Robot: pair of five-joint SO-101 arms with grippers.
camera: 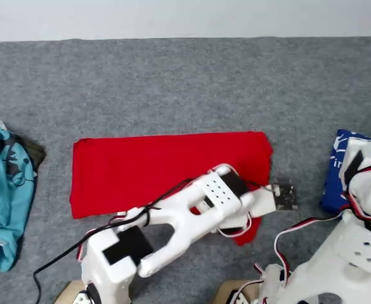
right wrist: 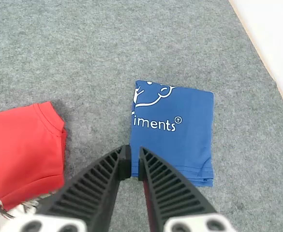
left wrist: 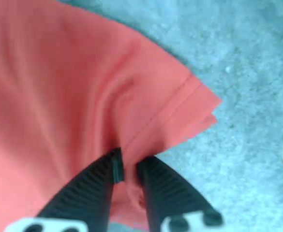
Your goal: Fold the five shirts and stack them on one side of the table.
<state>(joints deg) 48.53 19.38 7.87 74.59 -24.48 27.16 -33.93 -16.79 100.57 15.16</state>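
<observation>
Red shirt (camera: 166, 168) lies mid-table as a long flat band, apparently already folded lengthwise. Left gripper (left wrist: 129, 163) is at its near right corner, jaws pinched almost together on a ridge of red cloth. The corner hold, I judge, lets the near edge sticking out be tucked up onto the band.

Right gripper (right wrist: 130, 162) hangs above the table (camera: 185, 82) near the right edge, jaws together, nothing in them, clear of the work.

Blue shirt (right wrist: 175, 128) sits folded square at the right edge, likely the stack's start. Teal heap (camera: 4, 190) is at the left edge, unfolded.
</observation>
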